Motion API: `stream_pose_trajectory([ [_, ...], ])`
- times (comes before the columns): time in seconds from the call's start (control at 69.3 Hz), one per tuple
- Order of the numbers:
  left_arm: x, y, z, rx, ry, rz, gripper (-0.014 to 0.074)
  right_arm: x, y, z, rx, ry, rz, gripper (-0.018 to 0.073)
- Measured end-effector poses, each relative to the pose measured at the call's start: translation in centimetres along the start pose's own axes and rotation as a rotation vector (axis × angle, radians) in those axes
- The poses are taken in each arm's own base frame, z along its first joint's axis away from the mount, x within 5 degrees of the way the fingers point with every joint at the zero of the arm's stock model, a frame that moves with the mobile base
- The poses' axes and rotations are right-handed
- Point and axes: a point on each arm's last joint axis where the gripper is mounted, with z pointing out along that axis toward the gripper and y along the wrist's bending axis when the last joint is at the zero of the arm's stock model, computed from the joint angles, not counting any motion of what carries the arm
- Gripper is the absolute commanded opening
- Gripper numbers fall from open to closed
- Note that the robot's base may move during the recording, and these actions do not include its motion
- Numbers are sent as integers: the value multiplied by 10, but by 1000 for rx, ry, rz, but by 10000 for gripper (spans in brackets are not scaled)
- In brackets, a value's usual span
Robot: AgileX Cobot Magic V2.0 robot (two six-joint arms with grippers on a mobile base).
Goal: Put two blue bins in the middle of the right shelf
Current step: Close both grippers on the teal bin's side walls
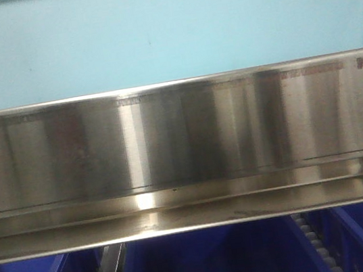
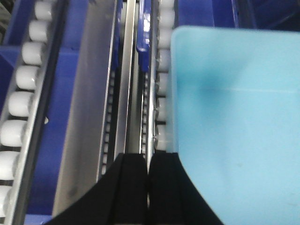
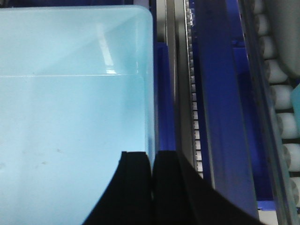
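Light blue bin (image 3: 70, 117), long axis left-right, right gripper (image 3: 152, 157) pinching it, left gripper (image 2: 149, 157) narrow

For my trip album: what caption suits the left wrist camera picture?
Black fingers, nearly closed, at the edge of a pale blue bin, white rollers alongside.

Glossy plastic bin (image 3: 70, 117); brushed SS rail (image 1: 181, 136)

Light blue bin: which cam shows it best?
Right wrist: the light blue bin fills the left half, inside, rim and corner visible. Left wrist catches a smaller part. Front view shows only a flat wall above the steel rail.
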Motion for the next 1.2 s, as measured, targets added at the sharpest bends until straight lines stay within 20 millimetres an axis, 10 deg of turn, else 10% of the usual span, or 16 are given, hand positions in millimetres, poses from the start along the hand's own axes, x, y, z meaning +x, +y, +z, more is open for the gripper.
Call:
stream_pose_trajectory([
  [0.115,1,-2,6,-3,21,2,232,0,0,0,0,1,2,249],
  [1.198,8,-18,66,-72,184,62,245,0,13,60,56,140,-27,181],
])
